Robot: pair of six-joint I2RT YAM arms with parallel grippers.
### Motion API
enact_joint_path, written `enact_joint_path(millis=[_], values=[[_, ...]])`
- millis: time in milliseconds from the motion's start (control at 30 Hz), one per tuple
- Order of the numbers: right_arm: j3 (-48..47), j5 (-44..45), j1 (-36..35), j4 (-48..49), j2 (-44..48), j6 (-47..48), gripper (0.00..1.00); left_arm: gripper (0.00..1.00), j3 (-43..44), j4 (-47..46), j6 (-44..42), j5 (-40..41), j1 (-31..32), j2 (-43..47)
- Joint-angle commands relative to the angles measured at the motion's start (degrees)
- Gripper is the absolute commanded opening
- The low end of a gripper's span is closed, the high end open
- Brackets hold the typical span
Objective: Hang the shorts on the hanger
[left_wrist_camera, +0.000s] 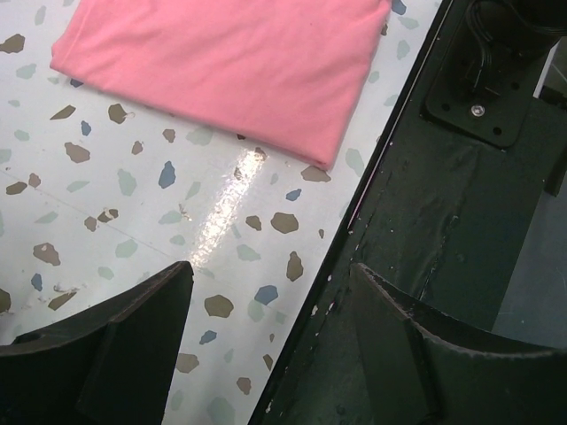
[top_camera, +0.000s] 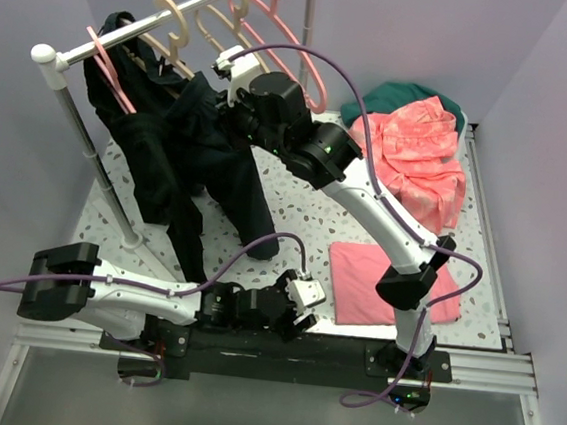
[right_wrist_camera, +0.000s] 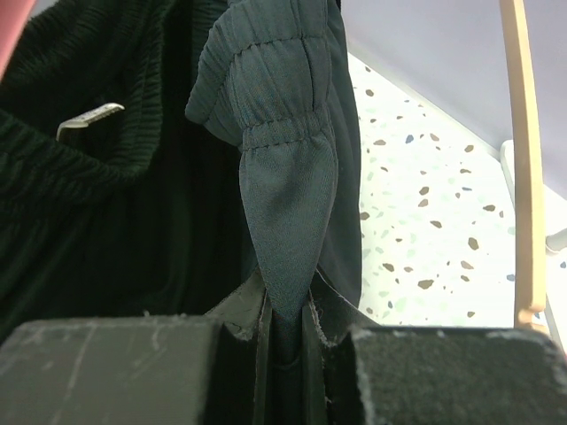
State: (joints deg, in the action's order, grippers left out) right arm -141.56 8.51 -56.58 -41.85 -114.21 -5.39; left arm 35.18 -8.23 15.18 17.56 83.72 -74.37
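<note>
Right wrist shows right fingers (right_wrist_camera: 115, 372) clamped on shorts (right_wrist_camera: 288, 204) beside hanger (right_wrist_camera: 529, 177).

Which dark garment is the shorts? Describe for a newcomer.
Start at the clothes rail back left. Two dark garments hang beneath it; the shorts are the right-hand one, waistband pinched in the right gripper. Its neighbour, the long black garment, hangs on a pink hanger.
</note>
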Motion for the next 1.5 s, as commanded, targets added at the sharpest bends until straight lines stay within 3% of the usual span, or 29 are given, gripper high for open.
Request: enact_joint_path(millis=[0, 633, 733, 767, 867, 1233, 1467], values=[[-4.17, 1.07, -0.38, 9.23, 0.48, -0.85, 0.0, 0.76, 2.7, -2.76, -1.64, 0.63, 0.74, -1.04], [-3.73, 0.54, -0.99, 10.38, -1.72, -2.17, 0.0, 0.77, 2.7, -2.23, -1.38, 2.04, 1.0, -1.39], [-1.63, 0.36, -1.25, 11.43, -0.05, -2.52, 0.2, 0.79, 2.61, -1.97, -0.94, 3.44, 1.0, -1.13], [-0.92, 0.45, -1.34, 11.7, 0.48, -2.7, 0.33, 0.79, 2.61, -1.79, -0.51, 3.97, 1.0, -1.13], [1.8, 0.45, -1.43, 12.23, 3.11, -3.4, 0.49, 0.81, 2.79, -1.53, 0.02, 5.72, 0.92, -1.04], [18.32, -0.87, -1.43, 12.84, 15.06, -7.61, 0.79, 0.86, 4.81, 1.72, 2.22, 14.34, 0.91, -1.92], [33.96, 4.3, -1.43, 15.03, 28.77, -11.13, 0.93, 1.0, 6.65, 4.88, 5.91, 21.53, 0.83, -2.18]])
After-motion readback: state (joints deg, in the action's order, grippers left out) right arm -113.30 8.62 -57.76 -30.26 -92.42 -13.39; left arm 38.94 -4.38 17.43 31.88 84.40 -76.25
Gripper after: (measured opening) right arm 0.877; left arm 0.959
